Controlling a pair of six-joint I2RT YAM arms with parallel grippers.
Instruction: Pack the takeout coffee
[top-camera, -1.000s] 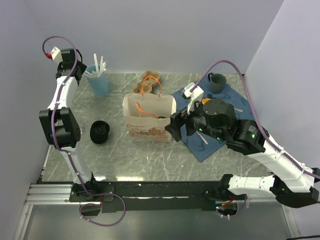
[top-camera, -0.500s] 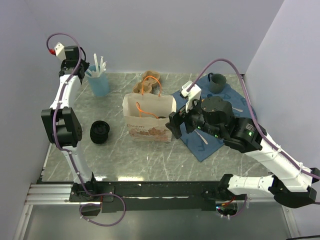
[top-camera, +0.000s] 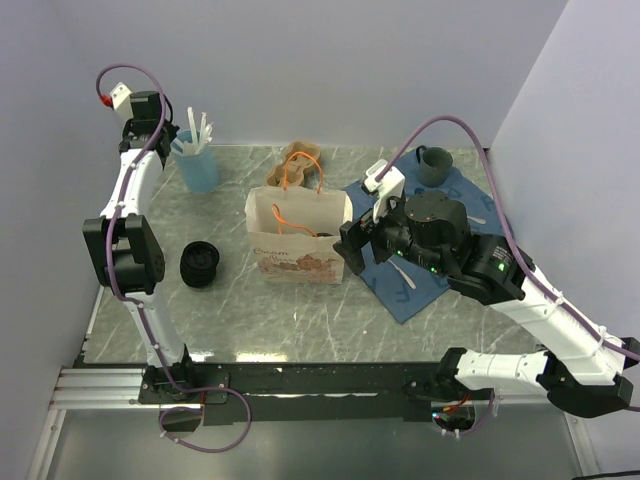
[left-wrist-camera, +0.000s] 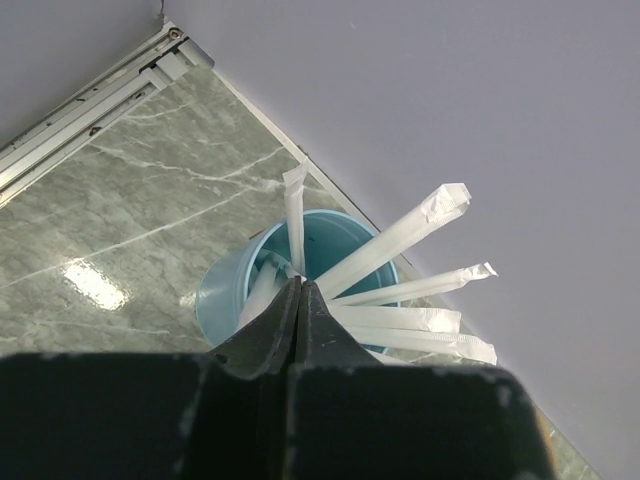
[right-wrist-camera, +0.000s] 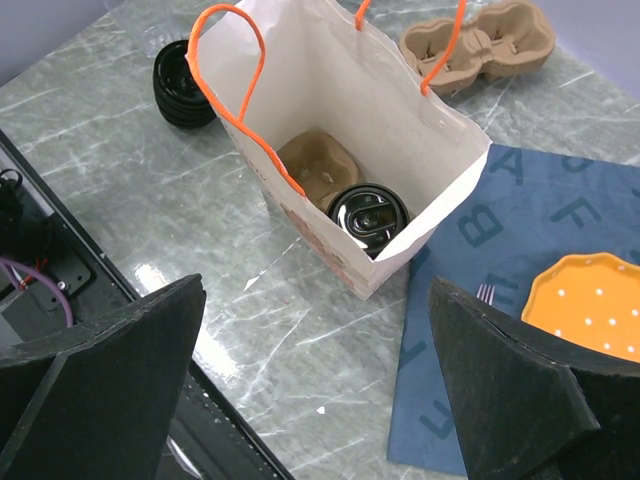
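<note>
**Top external view.** The small stack of black disposable coffee-cup lids (top-camera: 199, 265) rests on the grey marbled tabletop (top-camera: 300, 315). It is near the left side of the white paper bag with orange handles (top-camera: 298, 240) but does not touch it, so it is not yet packed. It stands upright. The paper bag stands upright with its mouth open, which allows loading from above.

The left tool (top-camera: 163, 138) hangs high at the rear left corner, over the light-blue plastic cup of white wrapped sticks (top-camera: 197, 168) and well apart from the stack of lids. The right tool (top-camera: 358, 245) is poised at the bag's right edge, above the dark blue lettered cloth (top-camera: 425, 290). A teal handled mug (top-camera: 433, 165) stands at the cloth's far corner. A brown moulded-pulp cup carrier (top-camera: 300, 155) lies behind the bag.

**Left wrist view.** The left tool's fingers are pressed together, with their tips among the sticks at the blue cup's rim. Whether a stick is caught between them cannot be told.

**Right wrist view.** The right tool's fingers are spread wide and carry nothing. The camera looks down into the bag. A pulp carrier insert (right-wrist-camera: 315, 165) sits on the bag's floor, and a glossy black round lid (right-wrist-camera: 368, 215) sits beside it. An orange dotted plate (right-wrist-camera: 590, 305) rests on the cloth. The stack of lids shows beyond the bag, on the tabletop.

The right tool's position suggests it is there to steady the bag or watch its mouth. The stack of lids is on the left arm's side.
</note>
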